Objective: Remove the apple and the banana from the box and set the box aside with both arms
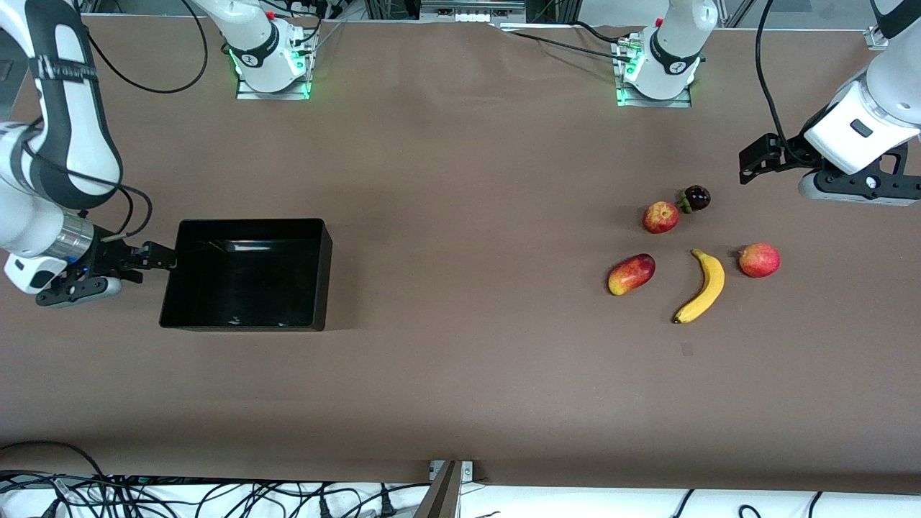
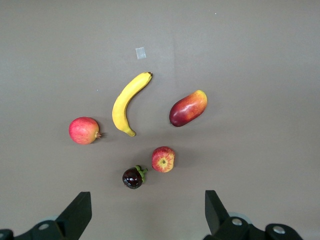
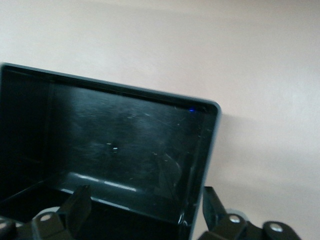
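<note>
The black box point(image 1: 245, 277) sits toward the right arm's end of the table with nothing in it. My right gripper point(image 1: 160, 257) is in the air above the box's end wall point(image 3: 212, 150), open, with neither finger point(image 3: 77, 207) inside the box. The yellow banana point(image 1: 701, 286) and the red apple point(image 1: 660, 216) lie toward the left arm's end. My left gripper point(image 1: 755, 158) hangs open in the air over the table beside the fruits, holding nothing. In the left wrist view the banana point(image 2: 126, 102) and apple point(image 2: 163, 159) lie ahead of its fingers point(image 2: 80, 212).
An oblong red-yellow fruit point(image 1: 632, 274) lies beside the banana. A dark purple fruit point(image 1: 696, 198) touches the apple. A round red fruit point(image 1: 759, 260) lies on the banana's left-arm side. Bare brown tabletop point(image 1: 468, 252) separates box and fruits.
</note>
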Controlling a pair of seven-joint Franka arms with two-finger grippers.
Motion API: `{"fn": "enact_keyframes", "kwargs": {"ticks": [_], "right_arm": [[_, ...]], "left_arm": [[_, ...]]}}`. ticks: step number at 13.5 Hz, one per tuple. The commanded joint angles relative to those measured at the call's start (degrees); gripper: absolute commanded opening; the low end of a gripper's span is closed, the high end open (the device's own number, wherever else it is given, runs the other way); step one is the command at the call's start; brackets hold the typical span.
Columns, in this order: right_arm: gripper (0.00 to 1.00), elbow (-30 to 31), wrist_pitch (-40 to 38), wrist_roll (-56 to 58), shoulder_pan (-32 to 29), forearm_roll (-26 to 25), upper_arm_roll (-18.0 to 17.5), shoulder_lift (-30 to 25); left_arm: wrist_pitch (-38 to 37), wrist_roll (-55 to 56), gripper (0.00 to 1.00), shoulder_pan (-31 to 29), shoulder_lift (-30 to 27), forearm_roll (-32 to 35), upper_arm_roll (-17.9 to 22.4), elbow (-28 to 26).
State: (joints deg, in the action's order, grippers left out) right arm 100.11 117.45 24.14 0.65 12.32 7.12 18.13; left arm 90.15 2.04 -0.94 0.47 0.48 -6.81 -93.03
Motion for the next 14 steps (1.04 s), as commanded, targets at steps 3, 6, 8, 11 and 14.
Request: {"fn": "enact_keyframes", "kwargs": {"ticks": [3,6,8,11,14], "right_arm": [[1.00,-5.6,-13.0,-9.5,4.9,-4.6,-0.4,-5.8],[1.00,-5.5,-19.0,-13.5,8.0,-7.6,-0.4,-11.9],[1.00,-5.5,-24.7,-18.1,9.5,-9.1,-0.4,-15.6],[1.00,-5.6,-27.5,-23.0,9.7,-10.8,-3.3,-18.4],[1.00,-5.5,-27.7,-22.5,9.6,-10.8,-3.6,-18.7]], "left_arm": [[-1.6,-0.2,1.00,0.0,0.9,-0.8,0.0,2.1],[-1.6,-0.2,1.00,0.0,0.9,-0.8,0.0,2.1],[-1.6,-0.1,1.00,0.0,0.9,-0.8,-0.1,2.1],[-1.6,-0.1,1.00,0.1,0.8,-0.8,-0.1,2.1],[-1.6,-0.1,1.00,0.1,0.9,-0.8,-0.1,2.1]]}}
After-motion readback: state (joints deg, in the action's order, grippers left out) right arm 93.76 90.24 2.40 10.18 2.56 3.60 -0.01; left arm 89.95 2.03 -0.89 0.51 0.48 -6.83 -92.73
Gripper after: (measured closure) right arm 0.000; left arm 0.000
